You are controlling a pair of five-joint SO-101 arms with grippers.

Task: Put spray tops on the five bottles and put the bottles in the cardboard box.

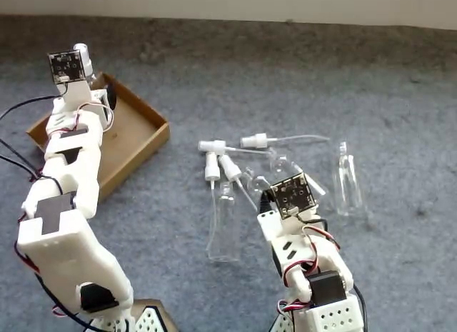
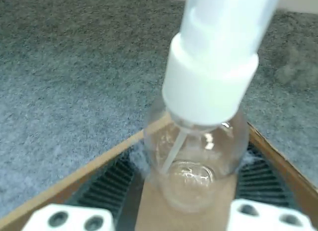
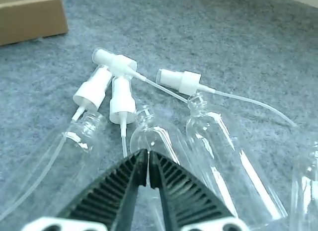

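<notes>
Clamped between the ribbed pads of the left gripper [image 2: 186, 184]: one capped bottle [image 2: 194, 166], spray top [image 2: 211, 82] on, low over the floor of the cardboard box [image 2: 74, 179]; touching it or not, hard to say. Clear, thin-walled, probably light and slick, so best held round the body, gently, never by the top. From the left wrist, the dip tube inside the glassy shell; from high up, the box's place at the far left. Over at the right gripper [image 3: 148, 161], jaws pressed together, empty, just above the loose bottles [image 3: 223, 141] and loose spray tops [image 3: 119, 99].
</notes>
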